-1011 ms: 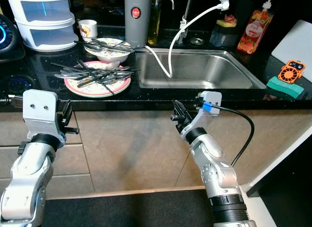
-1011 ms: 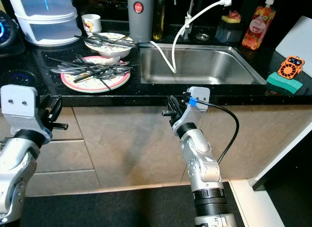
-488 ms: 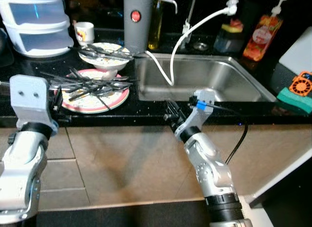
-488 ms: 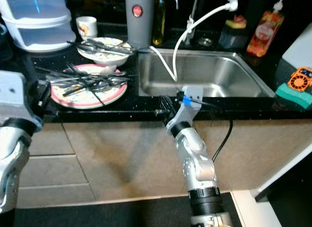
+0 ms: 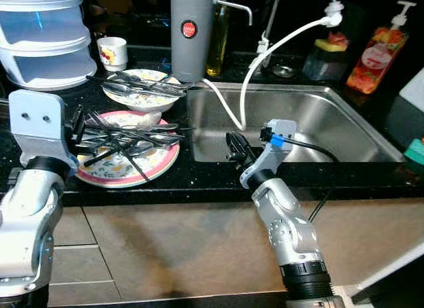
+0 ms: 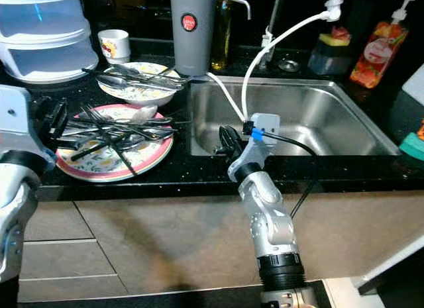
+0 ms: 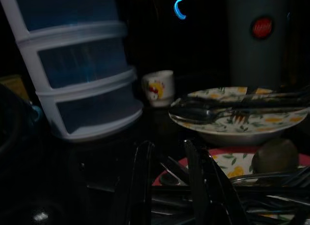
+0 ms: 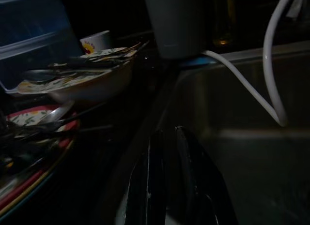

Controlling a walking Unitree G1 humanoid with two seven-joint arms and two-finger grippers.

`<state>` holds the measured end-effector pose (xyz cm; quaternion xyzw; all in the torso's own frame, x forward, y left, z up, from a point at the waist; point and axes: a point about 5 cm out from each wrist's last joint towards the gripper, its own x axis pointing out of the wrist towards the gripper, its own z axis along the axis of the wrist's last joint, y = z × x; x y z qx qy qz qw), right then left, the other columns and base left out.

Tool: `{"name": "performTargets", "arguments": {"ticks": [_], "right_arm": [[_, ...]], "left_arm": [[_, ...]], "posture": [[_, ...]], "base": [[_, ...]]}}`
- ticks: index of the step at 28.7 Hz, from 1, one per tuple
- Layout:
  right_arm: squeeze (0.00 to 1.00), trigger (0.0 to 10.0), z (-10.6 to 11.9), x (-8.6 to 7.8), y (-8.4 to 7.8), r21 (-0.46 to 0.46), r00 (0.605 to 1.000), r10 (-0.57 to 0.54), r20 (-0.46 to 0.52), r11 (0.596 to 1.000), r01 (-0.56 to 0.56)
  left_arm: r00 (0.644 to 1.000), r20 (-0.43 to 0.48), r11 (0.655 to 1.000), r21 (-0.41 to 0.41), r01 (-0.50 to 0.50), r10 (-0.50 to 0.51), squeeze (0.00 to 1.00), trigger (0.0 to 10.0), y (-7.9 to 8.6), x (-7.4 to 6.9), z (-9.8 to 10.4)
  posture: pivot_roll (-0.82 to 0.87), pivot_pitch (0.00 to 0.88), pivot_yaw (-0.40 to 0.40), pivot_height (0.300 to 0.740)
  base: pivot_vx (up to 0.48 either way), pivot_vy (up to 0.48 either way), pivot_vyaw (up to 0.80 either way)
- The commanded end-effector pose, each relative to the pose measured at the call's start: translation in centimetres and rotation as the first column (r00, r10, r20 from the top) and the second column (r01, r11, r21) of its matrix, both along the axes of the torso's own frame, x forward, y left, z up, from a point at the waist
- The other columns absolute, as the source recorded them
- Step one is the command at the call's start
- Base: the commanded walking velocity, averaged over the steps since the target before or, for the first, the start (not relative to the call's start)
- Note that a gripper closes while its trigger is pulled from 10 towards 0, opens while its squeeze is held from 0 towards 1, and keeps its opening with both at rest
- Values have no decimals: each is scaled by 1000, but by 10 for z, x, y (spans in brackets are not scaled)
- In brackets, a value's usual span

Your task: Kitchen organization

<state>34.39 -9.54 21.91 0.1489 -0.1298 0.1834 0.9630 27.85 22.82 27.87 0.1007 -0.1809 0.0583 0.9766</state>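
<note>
Pink-rimmed plate (image 5: pixel 156 167) of cutlery (image 5: pixel 126 137) just beside left gripper (image 5: pixel 74 136)

Dim kitchen, black speckled surface (image 5: pixel 218 179) over beige cabinet fronts (image 5: pixel 172 245)

Steel sink (image 5: pixel 318 116) set into it; drawer fronts (image 5: pixel 73 255) at left; dark backsplash behind; dark floor (image 6: pixel 165 300) below.

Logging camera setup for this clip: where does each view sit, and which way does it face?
Left eye, right eye: on the head, looking down at the black counter, sink and red-rimmed plate of cutlery; both silver arms show.
Left wrist: on the left arm, looking along the left pincer across the plate toward the stacked white containers.
Right wrist: on the right arm, looking along the right pincer at the sink's edge.
Both wrist views share the small cup and the bowl.
</note>
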Motion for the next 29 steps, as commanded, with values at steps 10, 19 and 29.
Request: {"name": "performTargets", "arguments": {"ticks": [10, 19, 29], "right_arm": [[0, 10000, -2, 0, -8, -6, 1000, -18, -11, 1000, 18], [0, 10000, -1, 1, -10, -2, 1000, -24, -15, 1000, 24], [0, 10000, 1, 1, -8, -1, 1000, -13, -10, 1000, 13]], "left_arm": [[1000, -9, 1000, 15, 25, -24, 0, 10000, -7, -1, -1], [1000, -26, 1000, -4, -1, 1, 0, 10000, -5, 0, -4], [998, -32, 998, 18, -58, 58, 0, 10000, 7, 0, 0]], "posture": [[33, 104, -61, 740], [31, 112, -61, 740], [35, 115, -70, 740]], "base": [[0, 0, 0], [0, -320, 0], [0, 0, 0]]}}
